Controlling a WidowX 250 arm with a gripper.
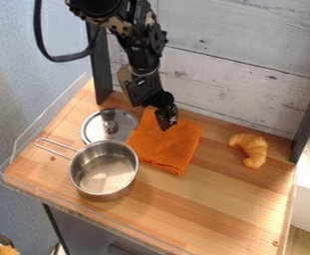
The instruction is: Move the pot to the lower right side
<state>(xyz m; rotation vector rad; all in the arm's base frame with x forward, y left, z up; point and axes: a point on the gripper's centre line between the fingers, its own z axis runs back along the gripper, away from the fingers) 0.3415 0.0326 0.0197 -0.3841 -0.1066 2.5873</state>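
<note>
In the camera view, you are seeing the round, shiny steel pot [104,172] sitting upright and uncovered on the left part of the light wooden desk [230,204], its thin wire handle [55,149] pointing to the upper left. The black two-finger gripper [166,119] is hanging over the orange cloth [165,147], and you are not getting enough detail to tell whether it is open or closed. The round silver metal lid [109,125] is lying just behind the pot, and the golden-brown croissant [252,148] is resting farther right.

You are probably dealing with a light but stiff pot, its smooth wall likely slipping under a weak grip. You are better off pinching the rim on the side facing the cloth, since gripping the far end of the handle is likely to leave the bowl tipping or swinging.
</note>
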